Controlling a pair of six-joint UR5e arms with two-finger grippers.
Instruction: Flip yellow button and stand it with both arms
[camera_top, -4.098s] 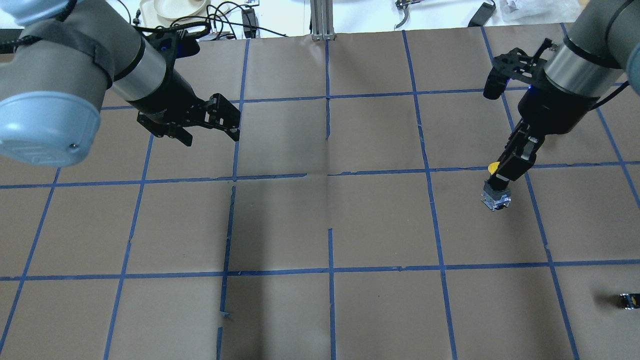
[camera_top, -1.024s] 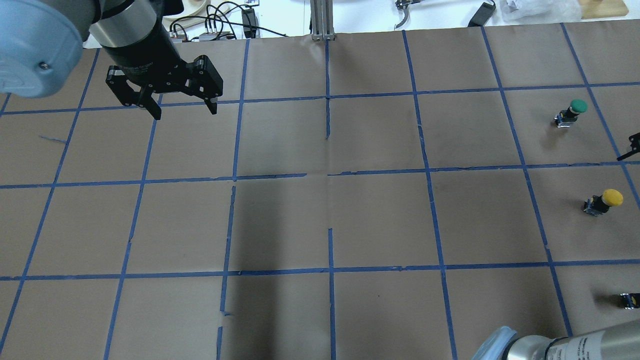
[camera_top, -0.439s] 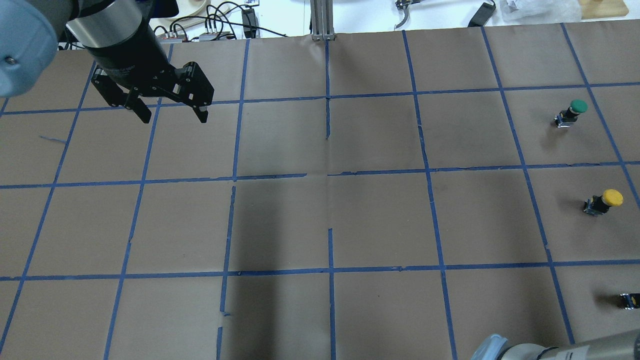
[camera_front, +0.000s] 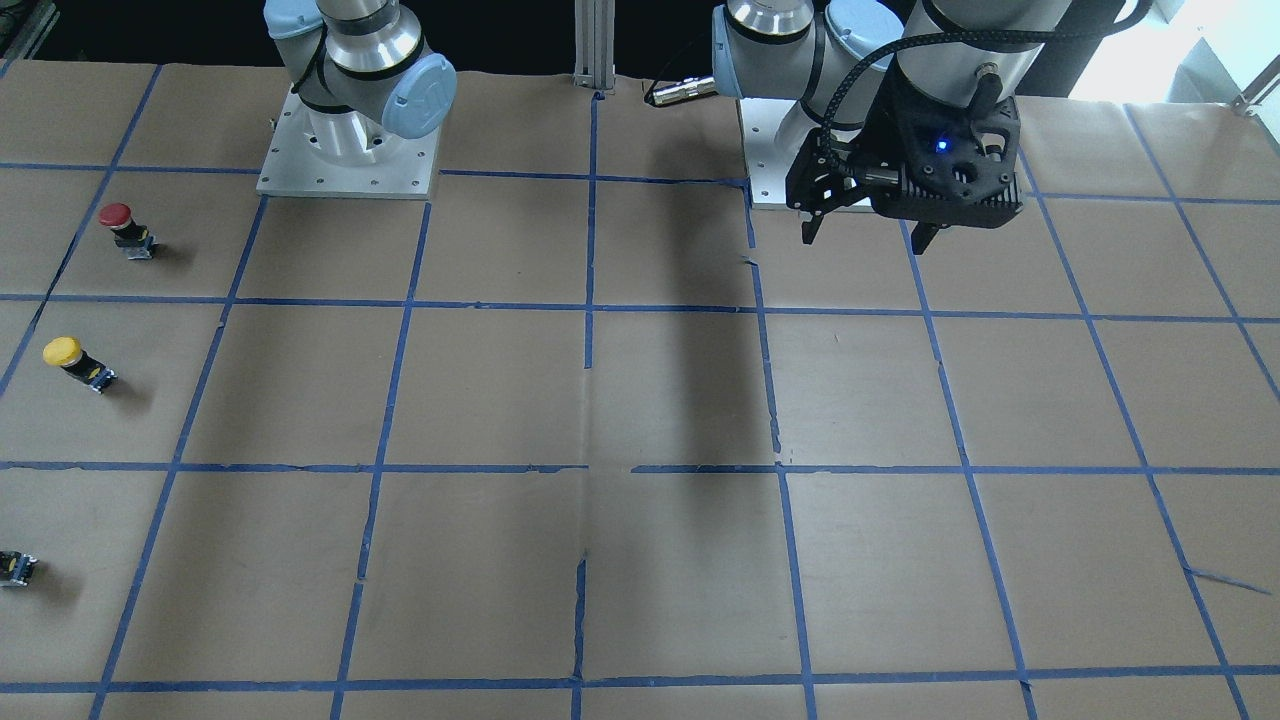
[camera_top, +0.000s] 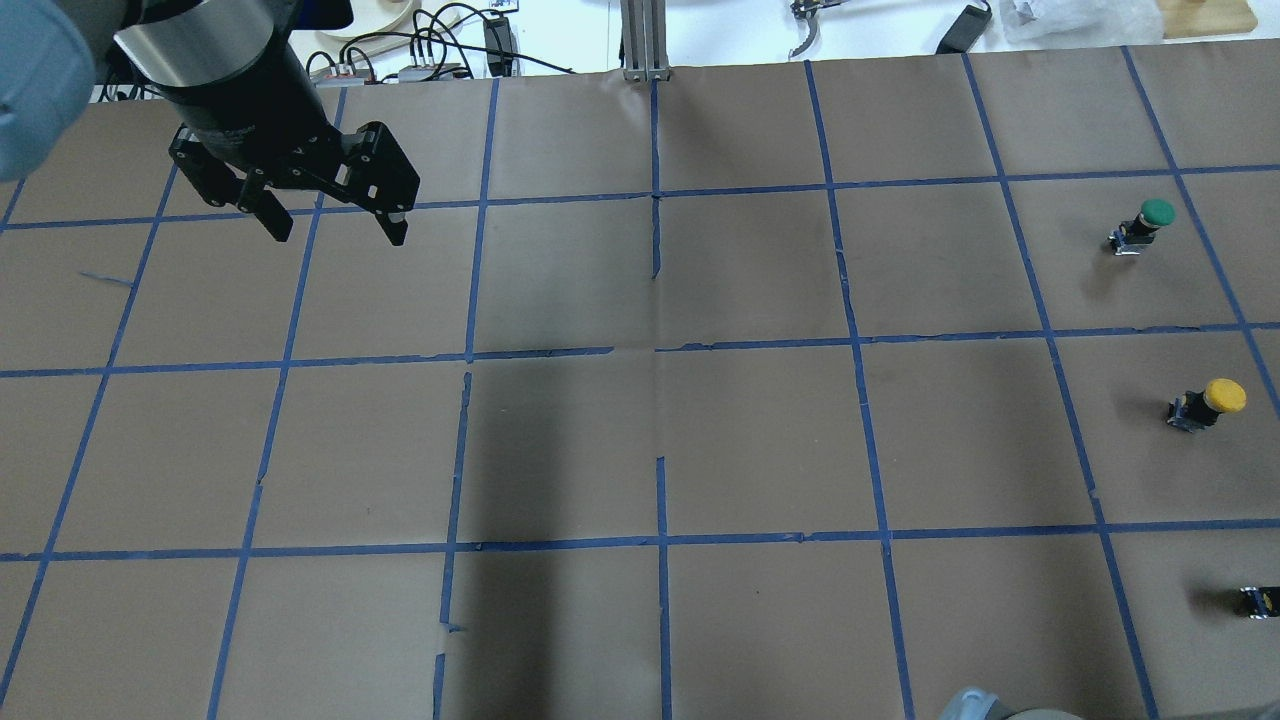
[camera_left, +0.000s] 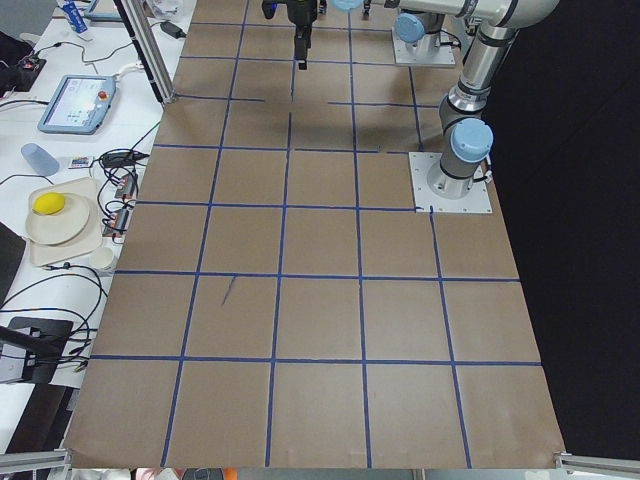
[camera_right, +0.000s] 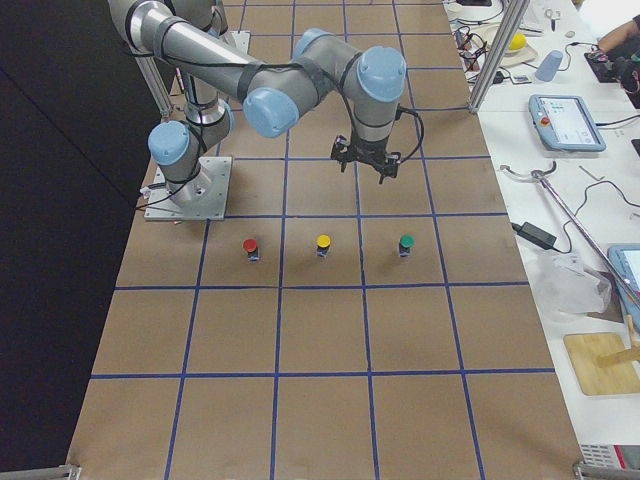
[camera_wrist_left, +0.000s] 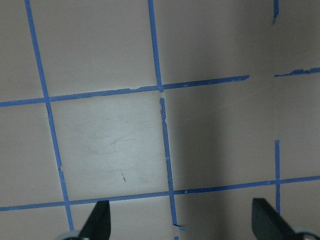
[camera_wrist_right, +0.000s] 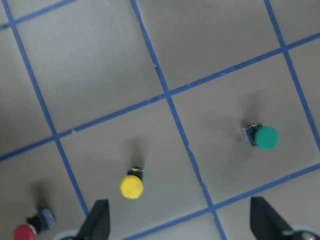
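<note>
**Near:** Closest to the exterior right camera, three push-buttons stand in a row on the brown paper-covered table (camera_right: 320, 420). Each sits in its own square of the blue tape grid (camera_right: 320, 375). The yellow button (camera_right: 323, 243) is the middle one. It stands upright on its dark body with the cap uppermost, and neither arm touches it. The red button (camera_right: 250, 246) is in the adjoining square on the robot's side, and the green button (camera_right: 406, 243) is in the adjoining square on the other side. In the overhead view this row runs close to the picture's right edge.

**Middle:** Beyond the row, the right gripper (camera_right: 361, 168) hangs above the table and points downward, apart from all three buttons. Its wrist view looks down on the three caps. Its fingertips (camera_wrist_right: 97, 220) sit at the lower corners of that view, wide apart — the pincer is released.

**Far:** The left gripper (camera_top: 338, 234) hangs over the robot's left half of the table, well apart from the buttons, with its blue light (camera_front: 941, 146) lit. Its fingers are spread wide, so it is likewise released. Its wrist view shows paper and tape lines beneath it.
</note>
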